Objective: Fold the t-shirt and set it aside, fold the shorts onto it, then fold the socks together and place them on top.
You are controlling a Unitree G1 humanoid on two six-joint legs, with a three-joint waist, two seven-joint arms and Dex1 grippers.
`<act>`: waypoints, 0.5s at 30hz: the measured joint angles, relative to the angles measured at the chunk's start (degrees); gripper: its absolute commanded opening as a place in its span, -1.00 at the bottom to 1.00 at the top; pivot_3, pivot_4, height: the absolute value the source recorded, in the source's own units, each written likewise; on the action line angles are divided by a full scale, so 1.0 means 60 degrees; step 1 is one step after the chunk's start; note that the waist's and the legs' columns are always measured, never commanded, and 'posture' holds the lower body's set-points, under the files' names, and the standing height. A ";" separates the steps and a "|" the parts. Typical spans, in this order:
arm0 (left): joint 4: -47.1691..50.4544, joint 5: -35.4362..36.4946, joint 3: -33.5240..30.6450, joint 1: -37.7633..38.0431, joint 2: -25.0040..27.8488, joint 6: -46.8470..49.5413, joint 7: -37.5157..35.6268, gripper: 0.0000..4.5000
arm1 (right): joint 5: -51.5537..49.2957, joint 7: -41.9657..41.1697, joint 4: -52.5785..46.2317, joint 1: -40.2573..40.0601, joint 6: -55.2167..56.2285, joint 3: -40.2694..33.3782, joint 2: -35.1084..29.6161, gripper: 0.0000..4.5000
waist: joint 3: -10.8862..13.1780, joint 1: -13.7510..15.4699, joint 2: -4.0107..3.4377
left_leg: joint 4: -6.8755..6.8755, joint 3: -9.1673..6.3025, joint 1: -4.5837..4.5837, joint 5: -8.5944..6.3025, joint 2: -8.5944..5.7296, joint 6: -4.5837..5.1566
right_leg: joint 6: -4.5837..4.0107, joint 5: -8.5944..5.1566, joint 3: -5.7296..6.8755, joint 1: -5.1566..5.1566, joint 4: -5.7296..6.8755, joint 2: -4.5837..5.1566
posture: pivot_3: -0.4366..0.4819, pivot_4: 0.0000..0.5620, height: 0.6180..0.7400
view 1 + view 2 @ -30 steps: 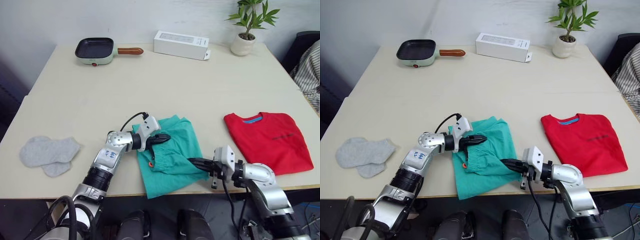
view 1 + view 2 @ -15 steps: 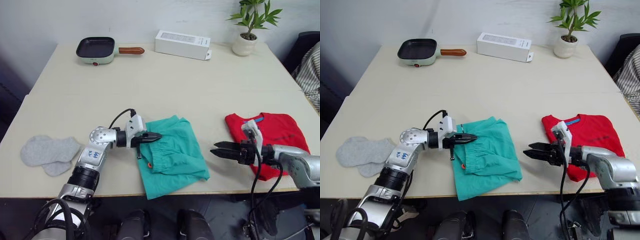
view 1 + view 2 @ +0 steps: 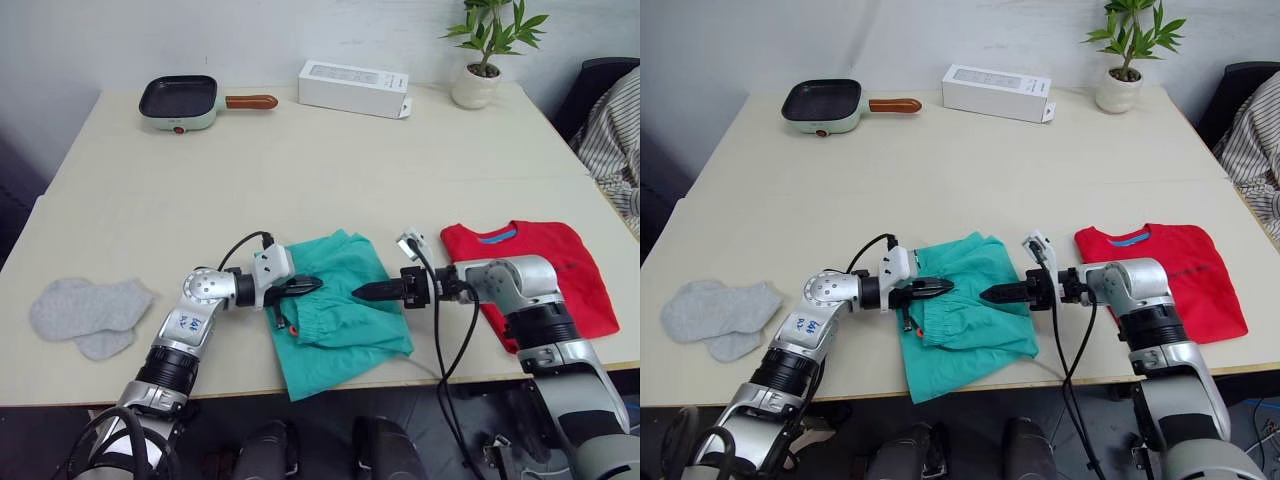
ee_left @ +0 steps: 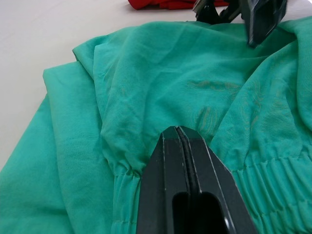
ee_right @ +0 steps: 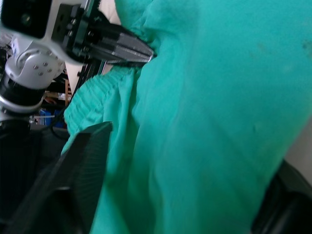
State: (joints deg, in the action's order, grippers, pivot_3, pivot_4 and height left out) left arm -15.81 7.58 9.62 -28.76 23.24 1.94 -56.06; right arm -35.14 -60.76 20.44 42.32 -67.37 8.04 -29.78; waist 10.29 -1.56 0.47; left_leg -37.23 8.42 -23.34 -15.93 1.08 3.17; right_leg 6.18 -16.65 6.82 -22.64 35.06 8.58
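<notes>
Two grippers are meeting over the teal shorts point(image 3: 340, 305) from opposite sides. The left gripper point(image 3: 312, 285) is resting on the shorts by the gathered waistband, fingers pressed together. The right gripper point(image 3: 362, 292) is reaching over the shorts' right edge with its fingers spread around the fabric. The red t-shirt point(image 3: 545, 268) is lying flat behind the right gripper. The grey socks point(image 3: 85, 312) are sitting well to the left of the left gripper.

Far edge of my table point(image 3: 330, 150): three bystanders.
I see a small mint-green pan point(image 3: 180, 100) with a dark inside and wooden handle at the far left, a long white box point(image 3: 353, 88) near the middle, and a potted plant point(image 3: 478, 70) at the far right. Striped cloth point(image 3: 612, 125) hangs beside the table's right edge.
</notes>
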 measured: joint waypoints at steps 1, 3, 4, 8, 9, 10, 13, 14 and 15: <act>0.0013 0.0001 -0.0002 0.0023 0.0000 -0.0014 0.0037 -1.00 | -0.0003 0.0068 -0.0003 -0.0005 -0.0115 -0.0030 0.0028 -0.12 | 0.0000 0.0003 0.0000 | 0.0002 0.0000 -0.0001 0.0000 -0.0001 0.0000 | 0.0000 0.0000 0.0000 -0.0001 0.0000 0.0001 | -0.05 -0.47 1.00; 0.0016 -0.0005 -0.0004 0.0027 -0.0003 -0.0024 0.0131 -1.00 | -0.0030 0.0147 -0.0046 -0.0042 -0.0333 -0.0058 0.0081 -0.45 | 0.0000 0.0001 0.0000 | 0.0002 0.0001 -0.0002 0.0000 -0.0002 0.0000 | 0.0000 0.0000 -0.0001 -0.0002 0.0000 0.0001 | -0.05 -0.47 1.00; 0.0014 0.0001 -0.0014 0.0028 -0.0012 -0.0022 0.0175 -1.00 | -0.0088 0.0186 -0.0135 -0.0072 -0.0456 -0.0185 0.0124 -0.61 | 0.0000 0.0001 0.0000 | 0.0001 0.0001 -0.0001 0.0000 -0.0002 0.0000 | 0.0000 0.0000 -0.0002 -0.0002 0.0000 0.0000 | -0.05 -0.47 1.00; 0.0020 0.0063 -0.0043 0.0036 -0.0049 -0.0019 0.0241 -1.00 | -0.0535 0.0381 -0.0752 -0.0232 -0.0998 -0.0737 0.0204 -0.98 | 0.0000 0.0004 0.0000 | 0.0001 0.0001 -0.0002 -0.0001 -0.0002 -0.0002 | 0.0002 0.0001 -0.0002 -0.0003 0.0001 0.0001 | -0.05 -0.47 1.00; 0.0026 0.0063 -0.0054 0.0036 -0.0050 -0.0030 0.0301 -1.00 | -0.0742 0.0389 -0.1131 -0.0323 -0.1212 -0.0862 0.0161 -0.98 | 0.0000 0.0007 0.0000 | 0.0002 0.0000 -0.0004 -0.0001 -0.0002 -0.0002 | 0.0002 0.0001 -0.0002 -0.0006 0.0000 0.0001 | -0.05 -0.47 1.00; 0.0026 0.0064 -0.0067 0.0034 -0.0051 -0.0030 0.0329 -1.00 | -0.0838 0.0392 -0.1308 -0.0367 -0.1313 -0.0948 0.0140 -0.98 | 0.0000 0.0009 0.0000 | 0.0004 0.0000 -0.0005 -0.0001 -0.0002 -0.0002 | 0.0002 0.0001 -0.0002 -0.0006 0.0000 0.0001 | -0.05 -0.47 1.00; 0.0423 0.0661 -0.0307 0.0050 -0.0056 0.0368 0.0132 -0.83 | -0.1513 0.0039 -0.2385 -0.0614 -0.1872 -0.1223 -0.0929 -1.00 | 0.0006 0.0082 -0.0007 | -0.0003 -0.0003 -0.0052 -0.0005 -0.0013 0.0009 | 0.0007 0.0004 0.0000 -0.0044 -0.0005 0.0013 | -0.05 -0.47 1.00; 0.0619 0.0894 -0.0443 0.0065 0.0018 0.0597 0.0052 -0.74 | -0.1709 -0.0161 -0.2693 -0.0681 -0.1940 -0.1481 -0.1419 -1.00 | 0.0006 0.0103 -0.0008 | -0.0008 -0.0003 -0.0066 -0.0007 -0.0015 0.0017 | 0.0011 0.0006 -0.0001 -0.0057 -0.0009 0.0014 | -0.05 -0.47 1.00; 0.0813 0.1120 -0.0548 0.0071 0.0131 0.0854 -0.0065 -0.62 | -0.1890 -0.0390 -0.2963 -0.0760 -0.1958 -0.1699 -0.1920 -1.00 | 0.0006 0.0109 -0.0008 | -0.0012 -0.0003 -0.0074 -0.0010 -0.0015 0.0021 | 0.0012 0.0006 -0.0001 -0.0062 -0.0012 0.0013 | -0.05 -0.47 1.00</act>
State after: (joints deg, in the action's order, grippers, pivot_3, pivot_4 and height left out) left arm -10.93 14.30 6.33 -28.34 24.03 7.06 -56.46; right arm -46.48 -63.10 2.66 37.76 -79.12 -2.16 -41.30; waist 10.33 -0.91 0.42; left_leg -37.30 8.40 -23.79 -15.99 0.99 3.30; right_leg 6.25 -16.61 6.81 -23.02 34.99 8.66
